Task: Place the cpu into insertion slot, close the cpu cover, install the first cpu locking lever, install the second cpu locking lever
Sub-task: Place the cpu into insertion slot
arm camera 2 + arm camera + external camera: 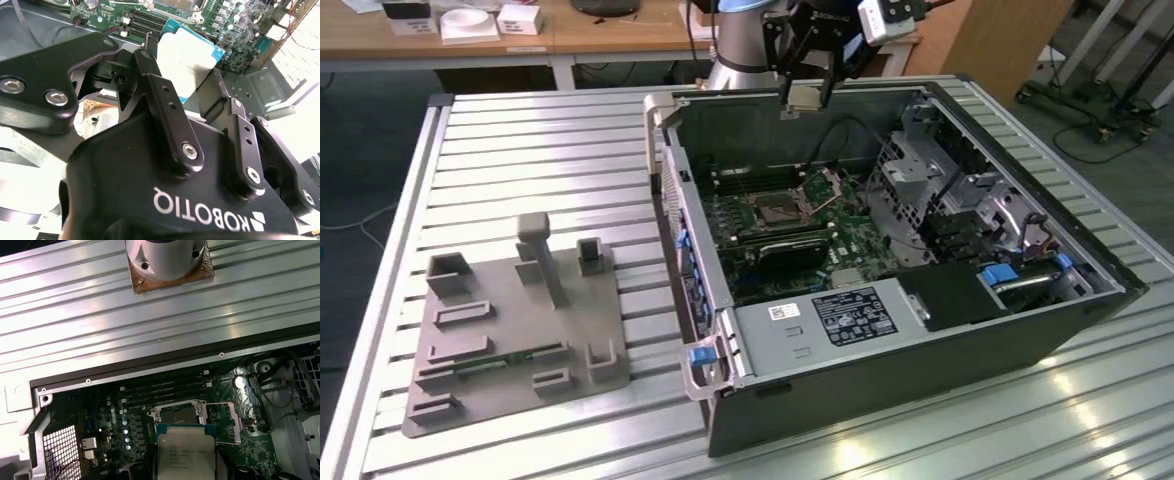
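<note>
The gripper point(803, 100) hangs above the back edge of an open computer case point(881, 375) that lies on its side on the slatted metal table point(520, 150). Its fingers point(150, 65) are closed on the cpu point(187, 57), pinching the chip by two opposite edges, well above the board. Inside the case, the green circuit board point(854, 250) carries the insertion slot point(176, 415), uncovered. The cpu cover point(221, 416) is swung up just beside it. Long memory slots point(165, 390) run between the slot and the case wall. A grey metal box with a white label point(854, 315) sits at the case's near end. A grey fixture point(507, 320) rests on the table at the exterior view's left.
</note>
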{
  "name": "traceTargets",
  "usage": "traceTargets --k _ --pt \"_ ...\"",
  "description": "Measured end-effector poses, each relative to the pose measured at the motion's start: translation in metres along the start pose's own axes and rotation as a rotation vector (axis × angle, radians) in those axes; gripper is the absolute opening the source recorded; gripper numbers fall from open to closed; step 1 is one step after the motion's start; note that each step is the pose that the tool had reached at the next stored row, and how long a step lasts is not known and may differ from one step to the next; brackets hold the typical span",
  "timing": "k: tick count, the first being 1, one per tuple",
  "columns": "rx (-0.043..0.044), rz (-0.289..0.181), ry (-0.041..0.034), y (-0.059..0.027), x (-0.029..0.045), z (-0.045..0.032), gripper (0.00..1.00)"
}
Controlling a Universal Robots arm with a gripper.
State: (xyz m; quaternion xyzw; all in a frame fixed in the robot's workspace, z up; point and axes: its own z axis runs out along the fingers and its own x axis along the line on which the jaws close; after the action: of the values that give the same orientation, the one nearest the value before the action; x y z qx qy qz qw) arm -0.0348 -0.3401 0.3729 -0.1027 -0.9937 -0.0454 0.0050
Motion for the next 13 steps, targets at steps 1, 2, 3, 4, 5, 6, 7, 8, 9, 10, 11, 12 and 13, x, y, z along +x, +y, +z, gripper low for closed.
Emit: traceTargets --k 1,2,3,4,5,6,7,8,9,10,11,12,13 --pt "0.0000 0.000 0.0000 0.0000 0.0000 0.0000 0.54" --pt "0.0000 0.000 0.0000 0.0000 0.0000 0.0000 0.54" --pt "0.0000 0.000 0.0000 0.0000 0.0000 0.0000 0.54" --pt "0.0000 0.001 -0.0001 0.0000 0.0000 0.0000 0.54" --pt "-0.0001 0.005 -0.0004 0.0000 0.0000 0.0000 0.54" --pt "-0.0004 0.013 -0.0012 0.0000 0.0000 0.0001 0.54" --pt "-0.0006 0.028 -0.0025 0.0000 0.0000 0.0001 0.54" --pt "-0.0009 0.045 -0.0040 0.0000 0.0000 0.0002 0.54" --pt "-0.0013 0.062 -0.0056 0.0000 0.0000 0.0003 0.54" --pt "-0.0016 0.080 -0.0071 0.0000 0.0000 0.0004 0.54" --pt "-0.0018 0.094 -0.0084 0.0000 0.0000 0.0004 0.54" --pt "-0.0020 0.103 -0.0092 -0.0001 0.0000 0.0004 0.54" --pt "-0.0021 0.107 -0.0096 -0.0001 0.0001 0.0004 0.54"
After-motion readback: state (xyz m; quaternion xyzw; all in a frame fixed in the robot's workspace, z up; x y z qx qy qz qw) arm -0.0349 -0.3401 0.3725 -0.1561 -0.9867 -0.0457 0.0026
